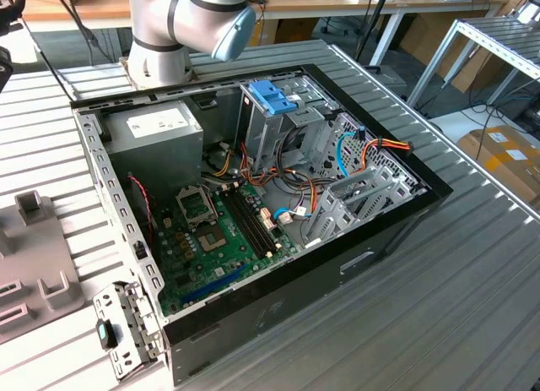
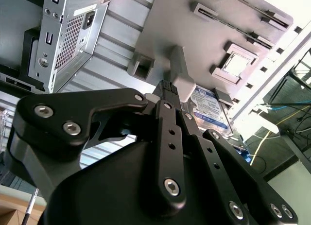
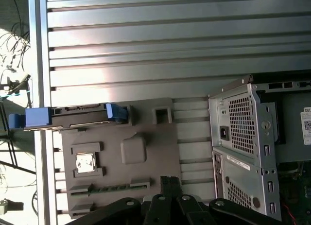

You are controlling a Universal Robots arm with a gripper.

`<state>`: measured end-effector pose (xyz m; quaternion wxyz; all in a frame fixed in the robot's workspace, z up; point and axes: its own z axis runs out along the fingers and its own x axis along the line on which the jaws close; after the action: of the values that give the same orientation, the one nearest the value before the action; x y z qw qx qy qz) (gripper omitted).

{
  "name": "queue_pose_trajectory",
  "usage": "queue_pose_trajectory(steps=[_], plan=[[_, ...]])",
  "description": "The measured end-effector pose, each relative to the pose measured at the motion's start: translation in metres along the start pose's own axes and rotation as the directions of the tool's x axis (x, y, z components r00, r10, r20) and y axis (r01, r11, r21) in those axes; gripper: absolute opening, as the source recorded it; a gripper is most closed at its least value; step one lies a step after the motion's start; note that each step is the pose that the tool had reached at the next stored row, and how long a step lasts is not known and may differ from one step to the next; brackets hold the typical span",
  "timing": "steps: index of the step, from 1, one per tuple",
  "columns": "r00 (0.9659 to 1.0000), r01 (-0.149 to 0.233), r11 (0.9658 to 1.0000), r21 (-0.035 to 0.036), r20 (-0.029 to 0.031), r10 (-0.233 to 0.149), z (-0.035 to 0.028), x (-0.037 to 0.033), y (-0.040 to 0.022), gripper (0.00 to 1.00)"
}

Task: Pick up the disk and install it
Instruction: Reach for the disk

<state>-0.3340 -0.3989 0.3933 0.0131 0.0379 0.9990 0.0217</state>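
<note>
The disk (image 3: 77, 116) stands on its edge in a slot at the far end of a grey fixture plate (image 3: 160, 159), with blue rails at both ends. In the second wrist view the disk (image 2: 210, 106) shows its blue-and-white label beyond a grey block of the fixture plate (image 2: 170, 21). My gripper (image 3: 168, 179) hovers above the plate's near side, well short of the disk, fingers pressed together with nothing between them. In the second wrist view the gripper (image 2: 166, 85) is seen side-on, its black links in the foreground.
An open computer case (image 1: 253, 311) lies on the ribbed metal table, with a motherboard, cables, a grey power-supply box (image 1: 156, 129) and a light-blue latch on a metal cage (image 1: 274, 95). The case's rear panel (image 3: 243, 132) sits beside the fixture plate (image 1: 34, 256). The arm's base stands behind the case.
</note>
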Motion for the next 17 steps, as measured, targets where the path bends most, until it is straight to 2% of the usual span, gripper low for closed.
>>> queue_pose_trajectory(steps=[3, 17], plan=[[1.0, 0.0, 1.0, 0.0001, -0.0001, 0.0, -0.0003, 0.0077, -0.0006, 0.11], [1.0, 0.0, 1.0, 0.0001, -0.0001, 0.0, -0.0004, 0.0132, -0.001, 0.11]])
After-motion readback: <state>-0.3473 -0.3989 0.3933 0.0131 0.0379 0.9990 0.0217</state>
